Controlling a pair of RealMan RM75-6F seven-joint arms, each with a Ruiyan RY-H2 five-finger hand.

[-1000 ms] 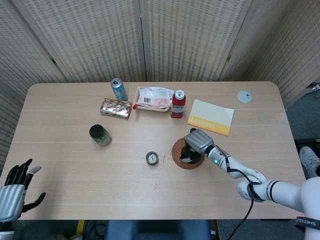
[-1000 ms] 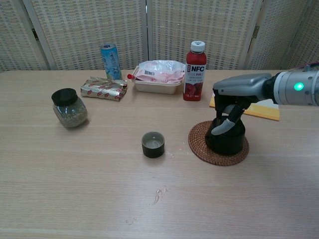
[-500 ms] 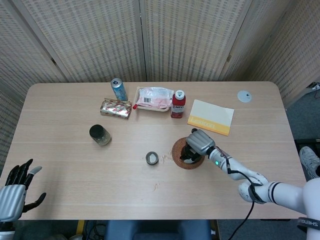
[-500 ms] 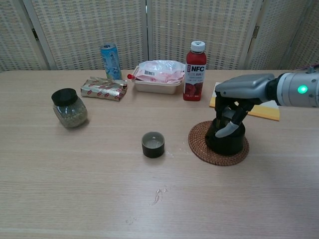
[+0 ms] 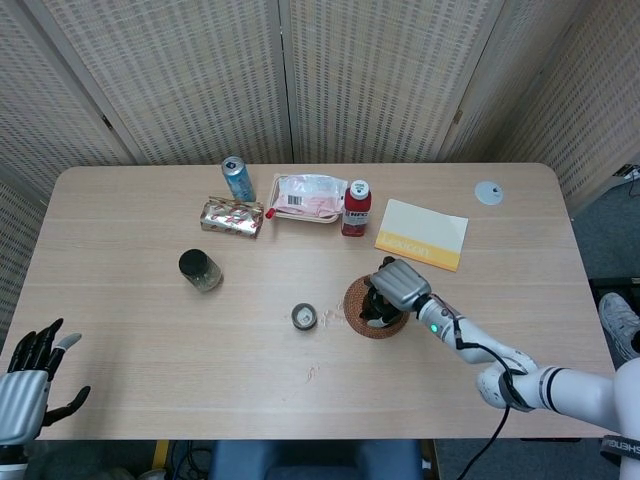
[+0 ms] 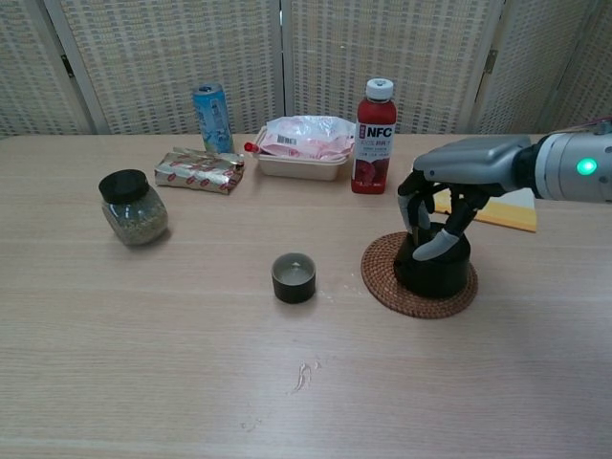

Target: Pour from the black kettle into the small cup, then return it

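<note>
The black kettle (image 6: 435, 273) stands upright on a round woven coaster (image 6: 382, 287), right of the table's middle. My right hand (image 6: 449, 191) hovers over its top, fingers spread and pointing down, one pale fingertip touching the kettle's upper edge and the index finger apart to the left. In the head view the same hand (image 5: 398, 283) covers most of the kettle (image 5: 378, 310). The small dark cup (image 6: 294, 277) sits on the table to the left of the coaster, apart from it. My left hand (image 5: 30, 375) hangs off the table's near left corner, fingers apart, holding nothing.
A glass jar stands on the left, and along the back stand a blue can (image 6: 212, 117), a gold packet (image 6: 201, 170), a food tray (image 6: 304, 145) and a red NFC bottle (image 6: 374, 124). A yellow booklet (image 5: 422, 234) lies behind the kettle. Small droplets (image 6: 304, 375) mark the table in front of the cup.
My right hand has risen slightly off the kettle and its fingers have spread, the index finger swinging out to the left. The kettle stays on the coaster. The left hand is unchanged.
</note>
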